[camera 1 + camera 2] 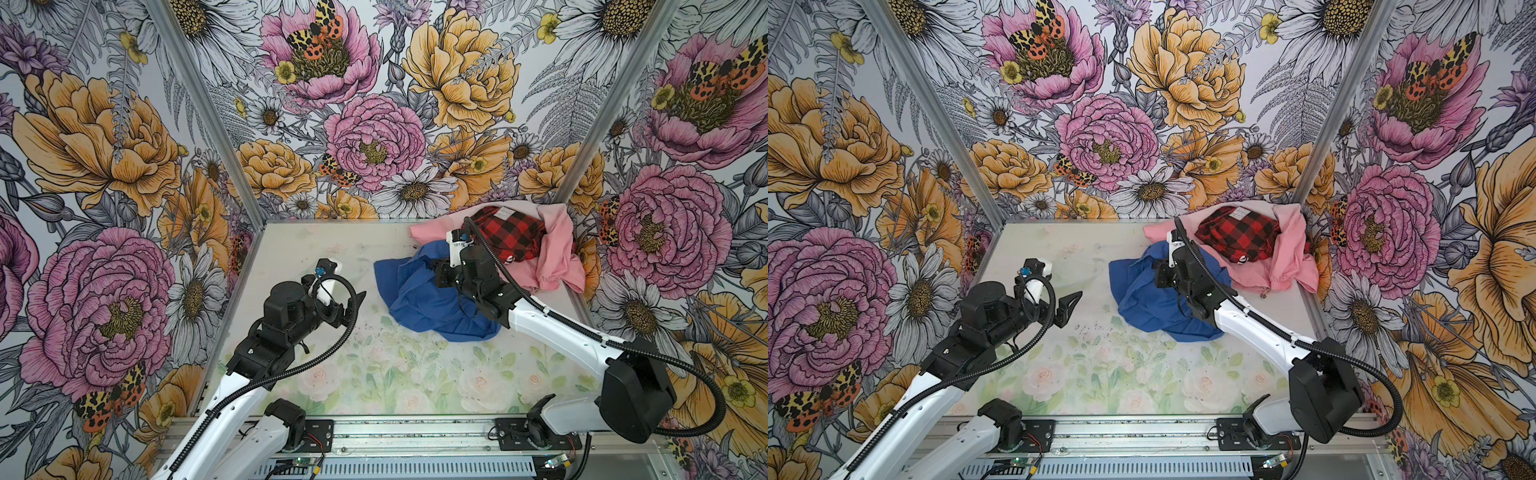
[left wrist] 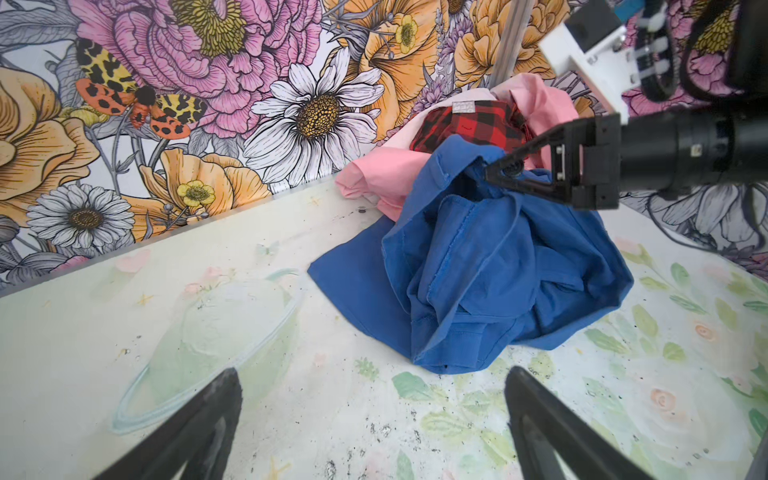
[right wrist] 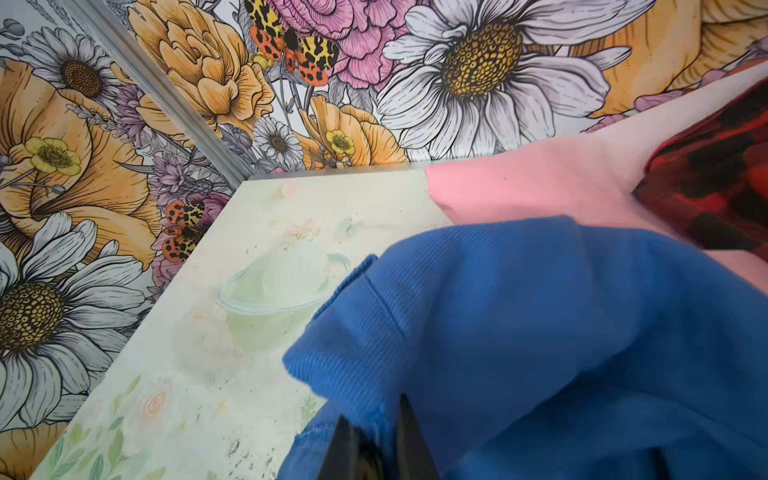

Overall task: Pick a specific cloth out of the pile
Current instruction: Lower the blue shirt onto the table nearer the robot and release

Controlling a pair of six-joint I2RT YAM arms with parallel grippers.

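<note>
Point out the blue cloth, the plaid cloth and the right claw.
blue cloth [image 1: 411, 299], in a top view, on its crumpled middle.
plaid cloth [image 1: 515, 237], in a top view, on its checked top.
right claw [image 2: 496, 170], in the left wrist view, at its shut tips pinching blue fabric.

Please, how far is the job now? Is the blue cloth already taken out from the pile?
Done: the right pincer is shut on a fold of the blue cloth, pulled up into a peak. In hand: the pull-out; most of it lies on the table, its far edge against the pink garment that holds the plaid cloth. Remaining: carry it clear. The left pincer is open, empty.
</note>
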